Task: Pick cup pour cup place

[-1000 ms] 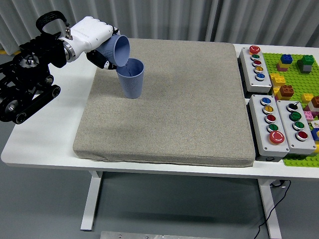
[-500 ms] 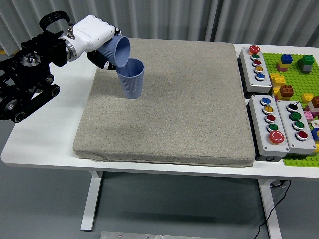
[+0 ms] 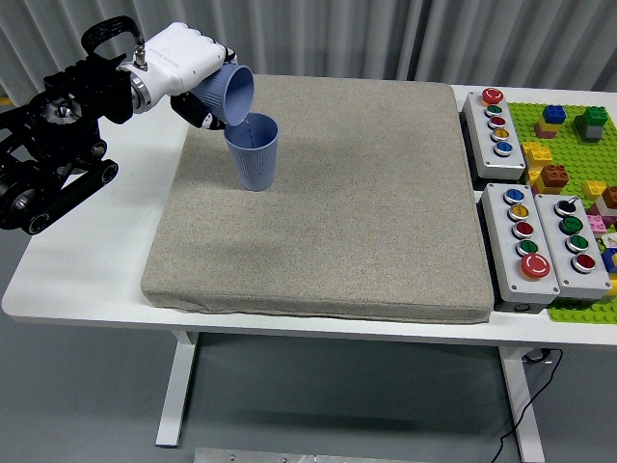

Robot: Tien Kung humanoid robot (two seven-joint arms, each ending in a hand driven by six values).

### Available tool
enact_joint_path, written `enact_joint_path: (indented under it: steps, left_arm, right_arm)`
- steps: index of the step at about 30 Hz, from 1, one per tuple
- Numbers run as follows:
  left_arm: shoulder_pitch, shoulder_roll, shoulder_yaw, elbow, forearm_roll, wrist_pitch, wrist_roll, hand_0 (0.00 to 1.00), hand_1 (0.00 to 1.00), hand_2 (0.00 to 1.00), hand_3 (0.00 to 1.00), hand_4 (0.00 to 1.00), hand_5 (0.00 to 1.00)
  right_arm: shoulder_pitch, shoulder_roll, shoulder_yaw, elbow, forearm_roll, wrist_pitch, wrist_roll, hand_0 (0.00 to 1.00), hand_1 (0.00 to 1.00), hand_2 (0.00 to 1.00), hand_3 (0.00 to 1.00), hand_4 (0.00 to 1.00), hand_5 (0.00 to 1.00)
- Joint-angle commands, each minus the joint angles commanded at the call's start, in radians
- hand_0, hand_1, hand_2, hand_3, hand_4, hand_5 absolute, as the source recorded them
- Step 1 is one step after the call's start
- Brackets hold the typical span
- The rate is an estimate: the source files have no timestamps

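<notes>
Grey felt covers the big mat [image 3: 328,212] on our white table [image 3: 87,270], and at its far left corner we are in the pouring step. Our left hand [image 3: 183,66] grips the tipped blue cup [image 3: 228,95], its mouth angled down over the rim of the upright blue cup [image 3: 254,152] standing on the mat. Next, we judge, we should tilt the cup level and set it down beside the other.
</notes>
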Motion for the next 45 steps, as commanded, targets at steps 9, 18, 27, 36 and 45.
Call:
enact_joint_path:
  steps: [9, 18, 27, 36, 45]
  left_arm:
    - [-0.007, 0.003, 0.015, -0.007, 0.012, 0.001, 0.004, 0.511, 0.487, 0.492, 0.510, 0.829, 0.221]
    - [0.026, 0.015, -0.039, -0.020, -0.136, 0.022, -0.004, 0.510, 0.487, 0.492, 0.511, 0.830, 0.223]
    - [0.158, 0.003, -0.209, 0.005, -0.505, 0.065, -0.061, 0.510, 0.487, 0.491, 0.511, 0.829, 0.228]
    - [0.347, -0.069, -0.442, -0.017, -0.845, 0.103, -0.135, 0.511, 0.487, 0.491, 0.512, 0.833, 0.234]
    - [0.524, -0.180, -0.632, -0.138, -0.820, 0.180, -0.188, 0.517, 0.490, 0.493, 0.517, 0.833, 0.236]
  right_arm:
    - [-0.001, 0.001, -0.002, 0.001, 0.000, -0.001, -0.001, 0.643, 0.600, 0.508, 0.580, 0.002, 0.002]
    - [-0.006, 0.004, 0.004, 0.001, -0.009, 0.001, -0.003, 0.643, 0.600, 0.508, 0.580, 0.002, 0.002]
    - [-0.016, 0.008, 0.010, 0.002, -0.016, 0.004, -0.004, 0.643, 0.600, 0.508, 0.580, 0.002, 0.002]
    - [-0.030, 0.016, 0.017, 0.002, -0.030, 0.010, -0.003, 0.642, 0.600, 0.508, 0.580, 0.002, 0.002]
    - [-0.038, 0.022, 0.021, 0.001, -0.029, 0.011, -0.001, 0.643, 0.600, 0.508, 0.581, 0.002, 0.002]
